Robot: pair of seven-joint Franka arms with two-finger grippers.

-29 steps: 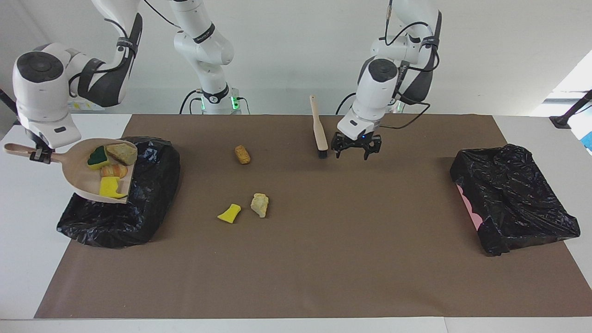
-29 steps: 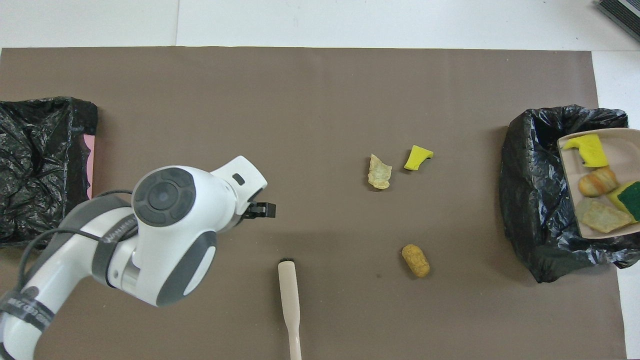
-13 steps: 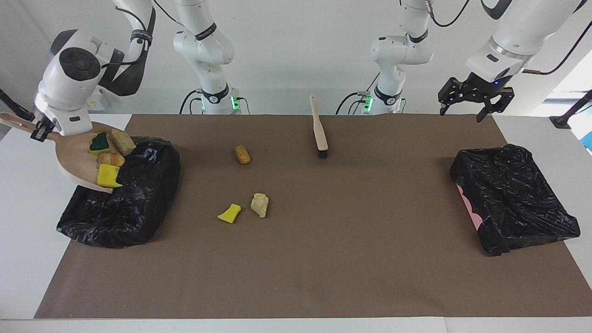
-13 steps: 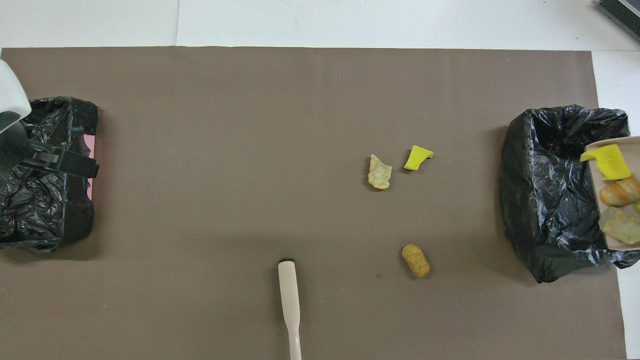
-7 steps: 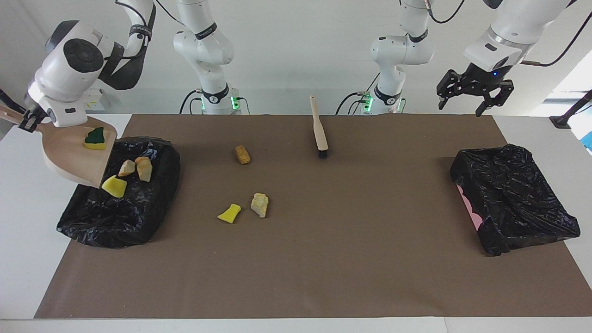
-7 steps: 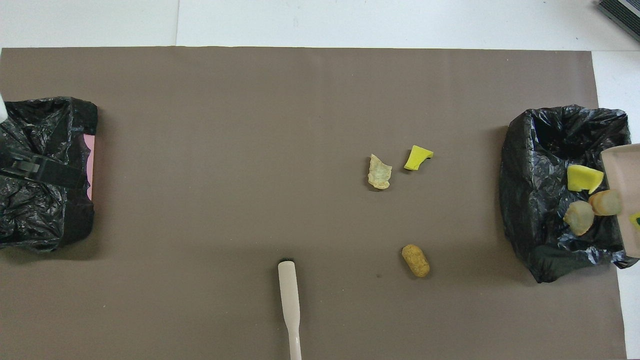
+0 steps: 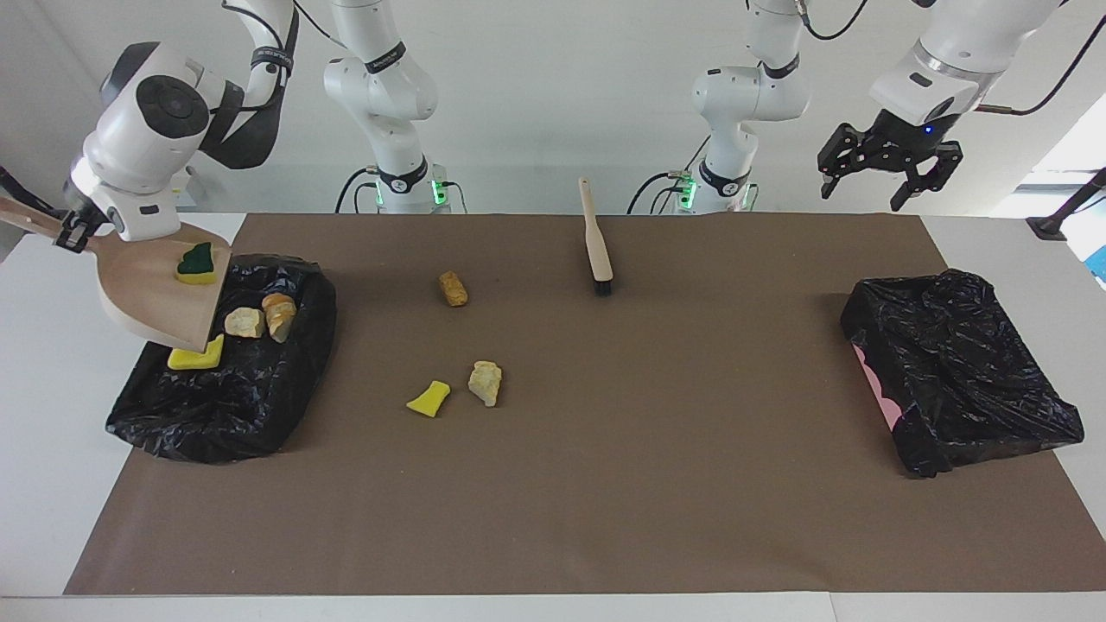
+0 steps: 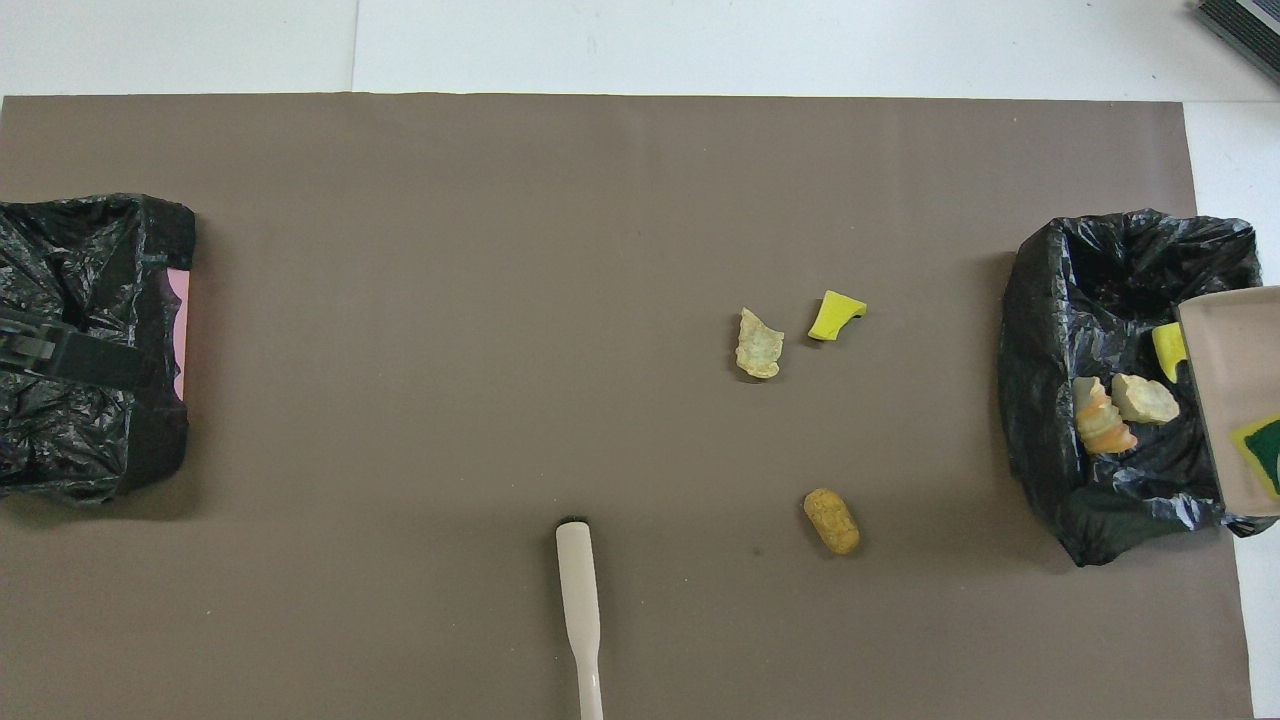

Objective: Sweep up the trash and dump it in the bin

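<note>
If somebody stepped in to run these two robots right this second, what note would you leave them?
Right gripper: shut on the dustpan handle, pan tilted over the bin at the right arm's end.
Left gripper: open, empty, raised over the table edge near the second bin; waiting.
Done: three scraps lie in the bin.
Left: the green-topped sponge is on the pan; three scraps lie on the mat; the brush lies nearer the robots.
</note>
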